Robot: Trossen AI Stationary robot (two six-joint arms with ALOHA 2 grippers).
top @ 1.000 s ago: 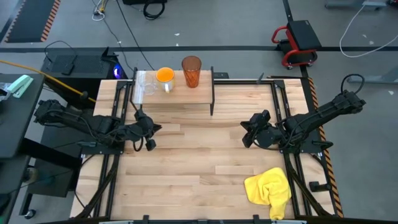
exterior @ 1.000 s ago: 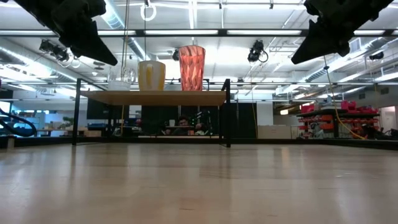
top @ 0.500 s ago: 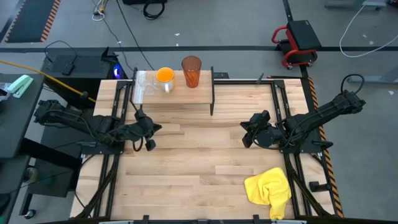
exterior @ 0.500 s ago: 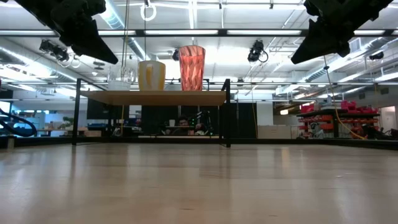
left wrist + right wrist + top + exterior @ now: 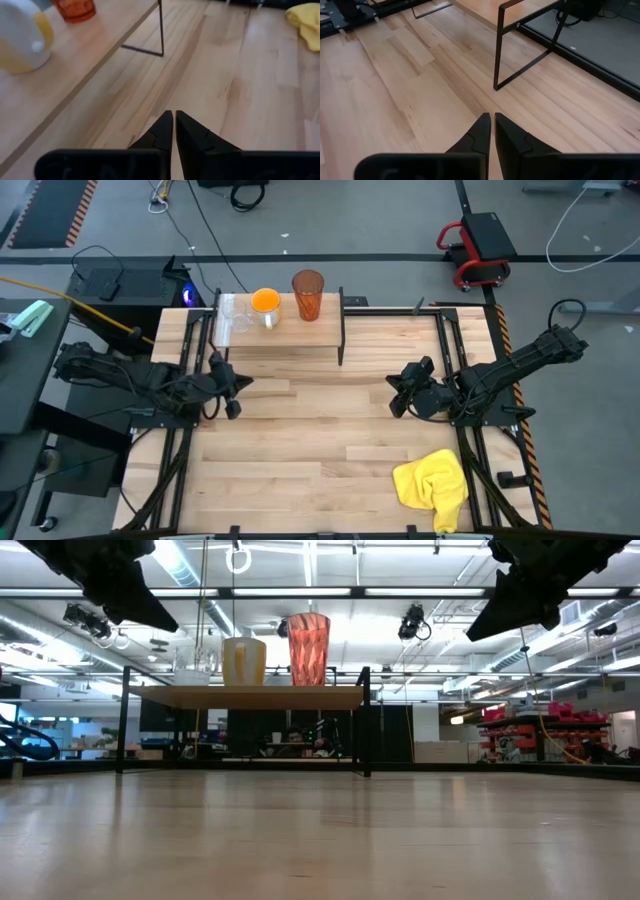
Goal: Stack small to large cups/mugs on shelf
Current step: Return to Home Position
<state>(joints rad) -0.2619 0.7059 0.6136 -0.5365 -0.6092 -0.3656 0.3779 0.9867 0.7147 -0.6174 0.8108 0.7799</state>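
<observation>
Three vessels stand upright in a row on the shelf (image 5: 290,332) at the table's far side: a small clear glass (image 5: 236,318), an orange mug (image 5: 265,303) with a pale handle, and a tall orange-red ribbed tumbler (image 5: 307,294). In the low view the glass (image 5: 195,664), the mug (image 5: 244,661) and the tumbler (image 5: 308,648) rest on the board. My left gripper (image 5: 173,117) hangs shut above the table, near the shelf's left end. My right gripper (image 5: 491,119) hangs shut over the table's right half. Neither holds anything.
A crumpled yellow cloth (image 5: 435,483) lies near the table's front right corner. The shelf's thin black legs (image 5: 520,52) stand on the tabletop. Bare wooden tabletop (image 5: 320,440) lies between the two arms and in front of the shelf.
My left gripper has drawn back a little toward the table's left edge and slightly up. The cups and the right arm have kept still.
</observation>
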